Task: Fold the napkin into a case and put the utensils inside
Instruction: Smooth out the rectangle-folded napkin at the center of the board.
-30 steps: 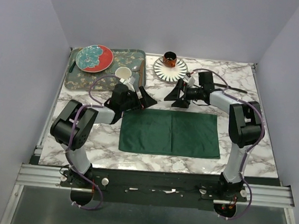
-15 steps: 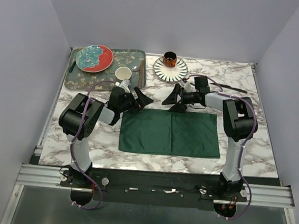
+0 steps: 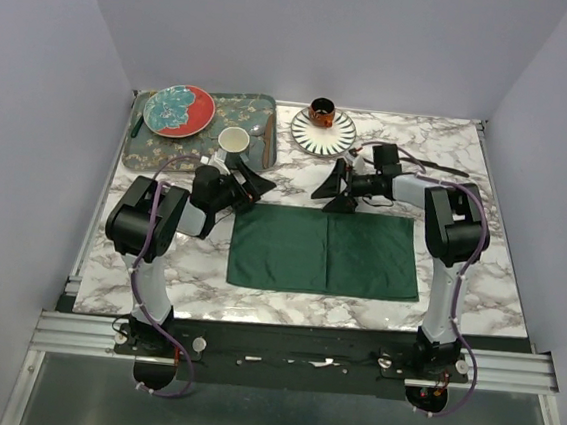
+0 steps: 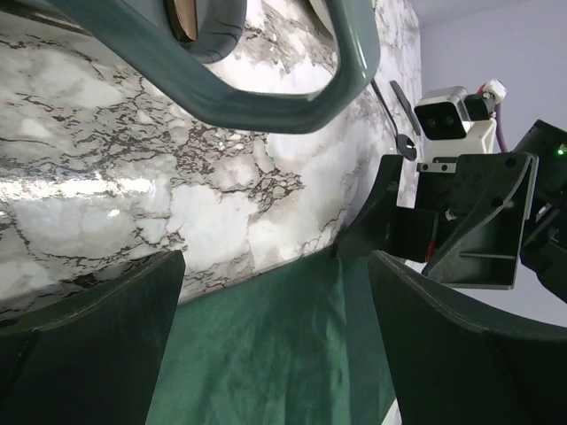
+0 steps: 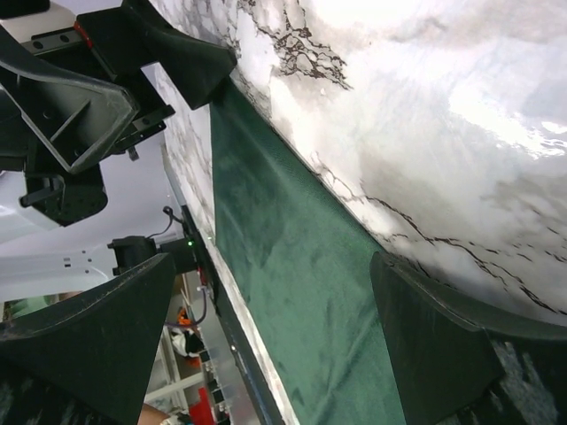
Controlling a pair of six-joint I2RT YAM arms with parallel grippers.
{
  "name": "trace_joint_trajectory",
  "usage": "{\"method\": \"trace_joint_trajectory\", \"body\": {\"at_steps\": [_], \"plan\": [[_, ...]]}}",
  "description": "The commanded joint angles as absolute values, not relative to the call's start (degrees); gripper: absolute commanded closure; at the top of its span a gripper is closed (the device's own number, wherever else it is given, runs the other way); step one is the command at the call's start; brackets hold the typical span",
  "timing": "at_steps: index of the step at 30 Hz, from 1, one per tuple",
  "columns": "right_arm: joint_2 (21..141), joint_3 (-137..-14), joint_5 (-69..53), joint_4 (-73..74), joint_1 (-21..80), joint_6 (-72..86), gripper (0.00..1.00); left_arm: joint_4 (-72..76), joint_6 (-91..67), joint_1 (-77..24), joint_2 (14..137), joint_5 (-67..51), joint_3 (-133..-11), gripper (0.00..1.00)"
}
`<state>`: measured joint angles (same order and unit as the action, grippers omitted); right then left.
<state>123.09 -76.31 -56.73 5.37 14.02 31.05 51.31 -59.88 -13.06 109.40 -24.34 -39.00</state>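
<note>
Napkin [image 3: 325, 250]: dark green cloth, one broad rectangle lying flat on the marble table [image 3: 478, 281].
Position: on the near side of both pincers, with its far long edge at their fingertips.
Long axis: left to right.
Handling (judged): light, limp and slightly slick. It is best pinched at the far edge or corners.
Left gripper [image 3: 254, 186]: spread wide, empty, by the far-left corner.
Right gripper [image 3: 334, 189]: spread wide, empty, at the far edge near its middle.

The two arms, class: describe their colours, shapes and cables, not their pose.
Both the left arm and right arm have chunky black joint housings joined by pale grey links, with a purple cable looping along each. The left gripper and right gripper carry broad, black, wedge-shaped fingers.
</note>
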Motion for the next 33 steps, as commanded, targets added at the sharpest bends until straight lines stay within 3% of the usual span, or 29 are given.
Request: {"method": "trace_joint_trajectory", "body": {"at_steps": [1,12,24,33], "plan": [[119.90,-76.38,-56.77,9.14,13.27,25.75,0.00,50.44,-59.15,-12.83,110.13,-27.06,-35.95,0.01],[110.04,-74.89,-62.14,3.10,17.48,32.86,0.00,59.23,-65.12,-13.09,100.72,-32.34,-33.05,0.01],[120.75,-72.25,-62.41,-18.18,22.94,51.23,0.00,62.50,-69.00,-16.35,107.40,-30.33,-33.40,0.01],[127.17,-70.23,-63.19,-18.20,21.45,50.54,0.00,56.08,-65.83,-14.94,112.32,-27.77,-33.49,0.01]]}}
